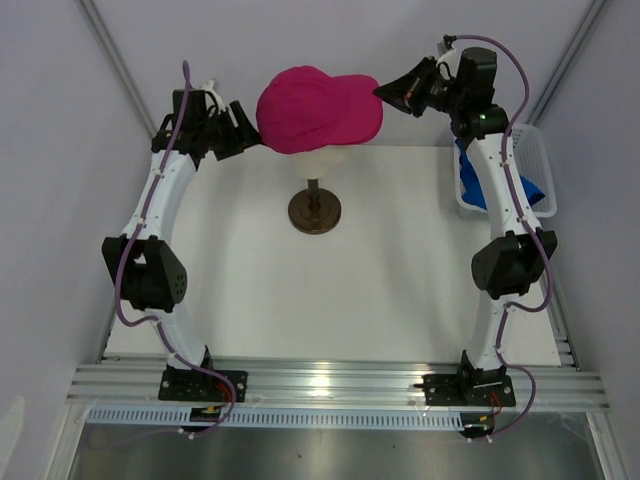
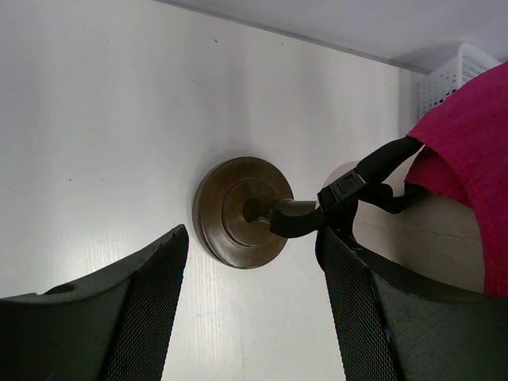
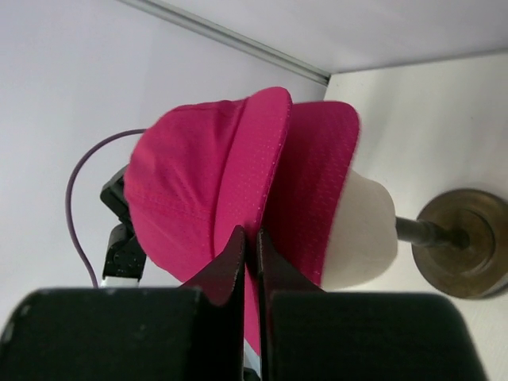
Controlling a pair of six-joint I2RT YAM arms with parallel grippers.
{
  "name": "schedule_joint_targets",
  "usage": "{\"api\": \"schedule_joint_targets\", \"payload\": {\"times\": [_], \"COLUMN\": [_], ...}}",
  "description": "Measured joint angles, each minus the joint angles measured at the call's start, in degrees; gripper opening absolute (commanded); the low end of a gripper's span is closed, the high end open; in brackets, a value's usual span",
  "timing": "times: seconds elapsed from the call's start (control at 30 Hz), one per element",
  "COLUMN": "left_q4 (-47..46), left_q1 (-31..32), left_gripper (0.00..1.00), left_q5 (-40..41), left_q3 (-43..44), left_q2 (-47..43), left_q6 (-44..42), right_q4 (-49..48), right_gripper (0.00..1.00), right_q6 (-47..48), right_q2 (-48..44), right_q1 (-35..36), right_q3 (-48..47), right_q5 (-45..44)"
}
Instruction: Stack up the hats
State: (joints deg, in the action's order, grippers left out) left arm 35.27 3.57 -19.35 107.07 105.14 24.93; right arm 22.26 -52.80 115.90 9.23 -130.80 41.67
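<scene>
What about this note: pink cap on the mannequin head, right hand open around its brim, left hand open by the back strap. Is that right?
Not quite: the right hand is shut, pinching the brim of the pink cap, as the right wrist view shows. The rest stands.

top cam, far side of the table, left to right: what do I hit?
left gripper → pink cap → right gripper → white basket
</scene>
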Motion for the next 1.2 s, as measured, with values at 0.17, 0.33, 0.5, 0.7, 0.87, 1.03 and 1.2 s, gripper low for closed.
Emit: {"api": "schedule_joint_targets", "payload": {"times": [0.17, 0.33, 0.5, 0.7, 0.87, 1.03, 1.2], "left_q4": [-0.7, -1.3, -1.7, -1.7, 3.2, 6.2, 6.8], "left_q1": [0.3, 0.5, 0.5, 0.6, 0.6, 0.0, -3.0], "left_gripper": [0.70, 0.70, 0.70, 0.78, 0.94, 0.99, 0.99], "left_q5": [0.3, 0.3, 0.7, 1.1, 2.7, 3.1, 2.6], "left_q3": [-0.5, -1.0, -1.0, -1.0, 4.3, 15.2, 16.5], "left_q2": [0.0, 0.0, 0.0, 0.0, 0.4, 0.1, -2.5], "left_q6": [0.0, -0.1, -0.6, -1.5, -2.8, -2.9, -0.7], "right_q4": [-0.9, -1.1, 0.0, 0.6, 3.6, 7.3, 7.5], "right_gripper": [0.00, 0.00, 0.00, 0.04, 0.37, 0.48, 0.58], "right_q6": [0.0, 0.0, 0.4, 1.5, 4.0, 6.8, 8.3], "right_q2": [-2.4, -2.6, -2.8, -3.2, -3.1, -2.9, -3.3], "right_q1": [-1.2, -1.3, -1.2, -1.2, -1.5, -2.5, -4.1], "right_q3": [7.3, 8.5, 8.5, 8.4, 5.6, 1.0, -0.5], "right_q5": [0.0, 0.0, -0.5, -0.5, -0.2, 0.3, 1.0]}}
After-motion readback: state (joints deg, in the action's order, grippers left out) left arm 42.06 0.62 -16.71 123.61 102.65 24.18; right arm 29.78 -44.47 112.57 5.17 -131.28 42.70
